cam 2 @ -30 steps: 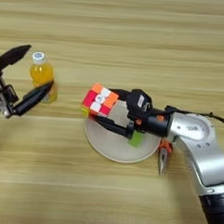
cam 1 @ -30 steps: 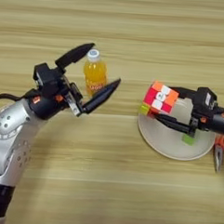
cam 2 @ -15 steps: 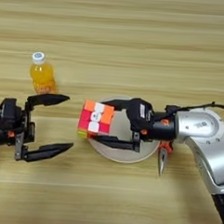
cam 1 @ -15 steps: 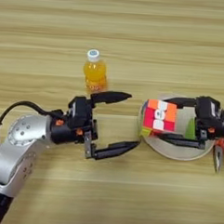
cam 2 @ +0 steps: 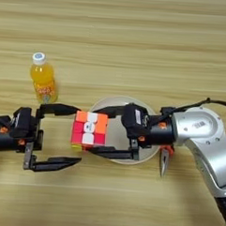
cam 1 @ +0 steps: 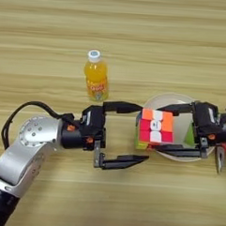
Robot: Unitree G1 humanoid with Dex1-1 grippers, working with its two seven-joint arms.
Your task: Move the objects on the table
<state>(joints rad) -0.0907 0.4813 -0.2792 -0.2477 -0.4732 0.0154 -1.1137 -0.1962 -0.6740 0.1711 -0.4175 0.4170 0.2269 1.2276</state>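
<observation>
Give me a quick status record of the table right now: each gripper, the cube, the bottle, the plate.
right gripper: shut on the puzzle cube, reaching left past the plate edge
puzzle cube: held between the right fingers, at the plate's left rim
left gripper: open, fingertips just left of the cube
bottle: upright on the table, untouched, behind the left gripper
plate: under the right gripper

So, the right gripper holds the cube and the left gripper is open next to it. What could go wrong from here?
1. The left gripper is open right at the puzzle cube, which the right gripper holds by its tips; a bump could knock it loose.
2. The cube hangs over the plate edge; if dropped it may tumble onto the table.
3. The juice bottle stands close behind the left gripper and could be tipped.
</observation>
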